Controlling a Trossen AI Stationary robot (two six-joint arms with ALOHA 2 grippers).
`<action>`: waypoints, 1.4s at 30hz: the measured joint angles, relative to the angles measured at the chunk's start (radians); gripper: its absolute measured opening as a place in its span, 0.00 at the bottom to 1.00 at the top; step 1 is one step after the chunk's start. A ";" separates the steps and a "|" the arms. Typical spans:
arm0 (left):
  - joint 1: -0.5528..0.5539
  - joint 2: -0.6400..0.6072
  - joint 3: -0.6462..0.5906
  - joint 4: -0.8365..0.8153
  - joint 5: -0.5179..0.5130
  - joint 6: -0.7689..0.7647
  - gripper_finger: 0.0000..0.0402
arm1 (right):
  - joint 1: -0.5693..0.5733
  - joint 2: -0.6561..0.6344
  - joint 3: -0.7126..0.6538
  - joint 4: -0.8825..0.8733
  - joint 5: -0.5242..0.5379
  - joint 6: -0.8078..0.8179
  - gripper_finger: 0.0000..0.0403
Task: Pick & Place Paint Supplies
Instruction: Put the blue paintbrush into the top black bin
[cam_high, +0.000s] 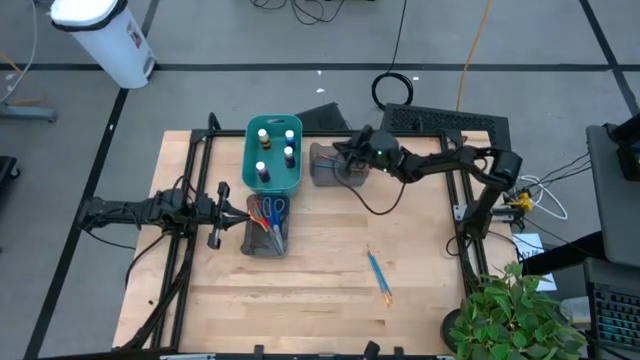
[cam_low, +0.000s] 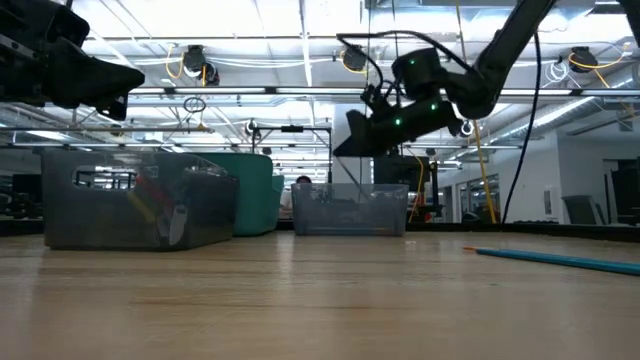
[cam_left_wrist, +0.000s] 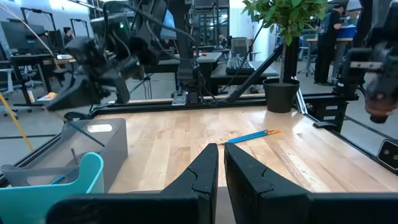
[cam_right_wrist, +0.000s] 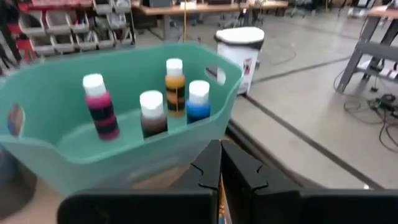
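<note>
Several white-capped paint bottles stand upright in the teal bin. Scissors stick up out of a grey bin near my left gripper, which is shut and level at the table's left. My right gripper hovers shut over a second grey bin beside the teal bin, with a thin orange sliver, seemingly a brush, between its fingers. Two brushes lie flat on the table at the near right. My right gripper pinches a thin orange strip between its two fingers. The fingers hide the rest of it, so which part they have cannot be told. The gripper points nearly level toward the teal bin, well above the table.
A potted plant stands at the table's near right corner. A white trash bin stands on the floor beyond the far left corner. Bare wood spans the near half of the table around the two brushes.
</note>
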 joint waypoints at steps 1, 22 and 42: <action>0.000 0.000 0.000 0.000 0.000 0.000 0.08 | 0.000 0.012 0.000 -0.001 0.000 0.000 0.00; 0.000 0.000 0.000 0.000 0.000 0.000 0.08 | 0.029 0.029 -0.001 -0.008 0.001 0.019 0.30; 0.000 0.000 0.000 0.000 0.000 0.000 0.08 | 0.578 -0.461 0.000 -0.865 0.244 0.112 0.44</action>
